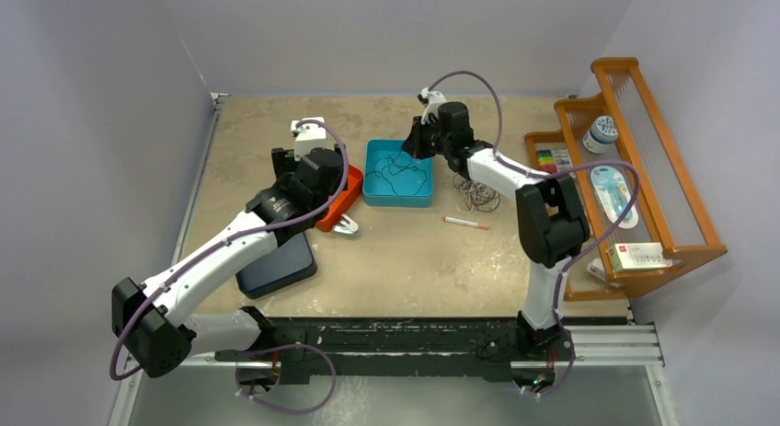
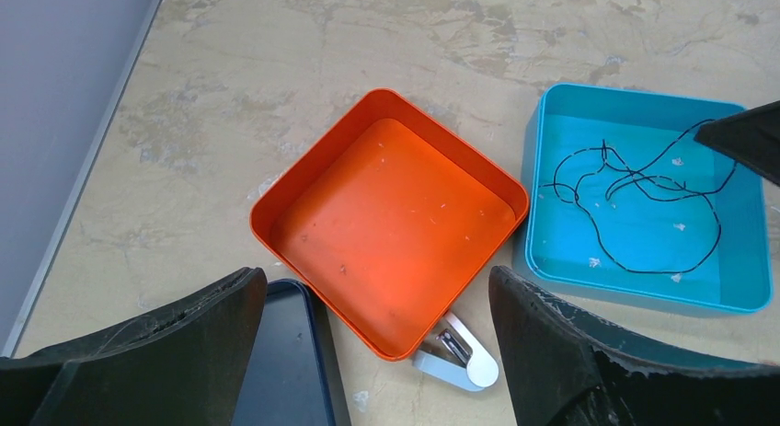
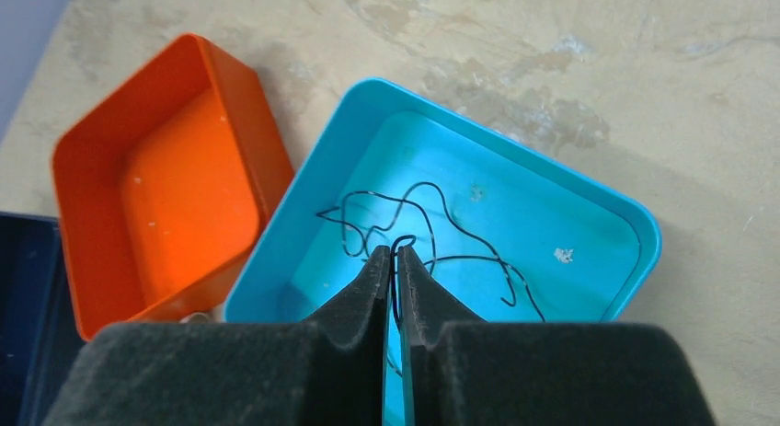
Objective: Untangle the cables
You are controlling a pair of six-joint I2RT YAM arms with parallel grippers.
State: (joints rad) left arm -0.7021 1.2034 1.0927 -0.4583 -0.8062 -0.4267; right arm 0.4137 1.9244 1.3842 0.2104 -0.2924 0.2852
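A thin black cable (image 1: 397, 173) lies in loose loops inside the blue tray (image 1: 397, 201). My right gripper (image 1: 416, 141) hangs over the tray's far right part. In the right wrist view it (image 3: 393, 253) is shut on a loop of the black cable (image 3: 423, 184), and the rest trails on the tray floor. A tangled bundle of whitish and dark cables (image 1: 478, 194) lies on the table right of the tray. My left gripper (image 2: 377, 279) is open and empty above the orange tray (image 2: 303, 168).
A dark blue tray (image 1: 276, 265) lies at the left, beside the orange tray (image 1: 345, 201). A white clip (image 1: 345, 227) sits at the orange tray's near corner. A white-and-orange pen (image 1: 466, 223) lies by the bundle. A wooden rack (image 1: 644, 168) stands at the right.
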